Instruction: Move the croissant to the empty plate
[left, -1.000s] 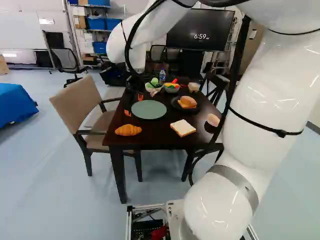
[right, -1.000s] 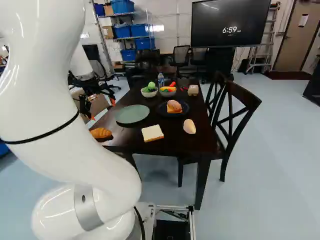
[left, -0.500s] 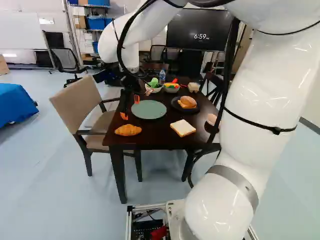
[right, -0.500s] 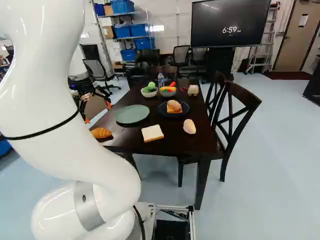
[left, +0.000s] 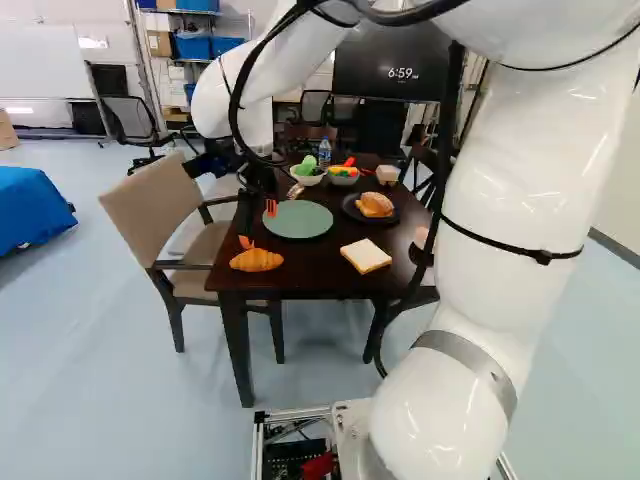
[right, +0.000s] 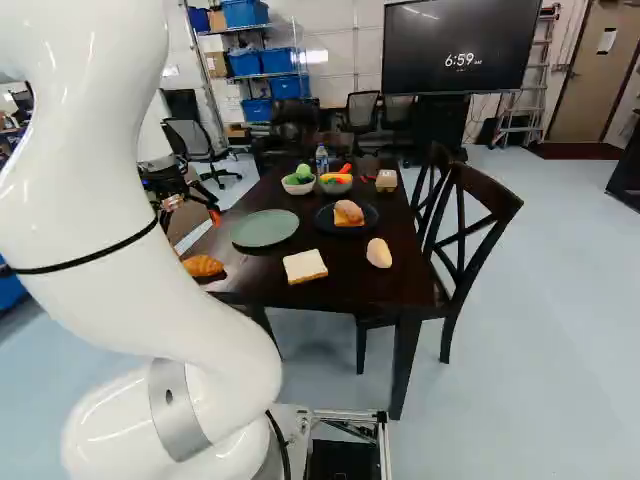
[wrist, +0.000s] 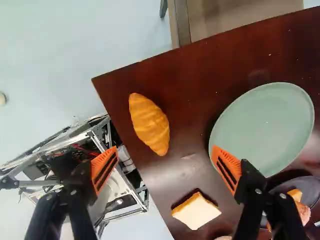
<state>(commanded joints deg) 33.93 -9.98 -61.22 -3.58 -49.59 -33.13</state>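
Left base view showed the croissant (left: 256, 261) on the table (left: 320, 278), the green plate (left: 305, 222) between its one and two o'clock, the bread (left: 366, 256) at three. Towards twelve hung the gripper (left: 259, 225), jaws spread wide.

Glossy white arm, black cables and straps, grey joint band, orange-padded black fingers (wrist: 104, 170).

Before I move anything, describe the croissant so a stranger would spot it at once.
Find the dark wooden table with the tan chair beside it. In the left base view, the croissant lies on bare wood at the table's near left corner, just short of the green plate. It is golden-orange, ridged and tapered at both ends, unlike the flat, pale bread slice nearby.
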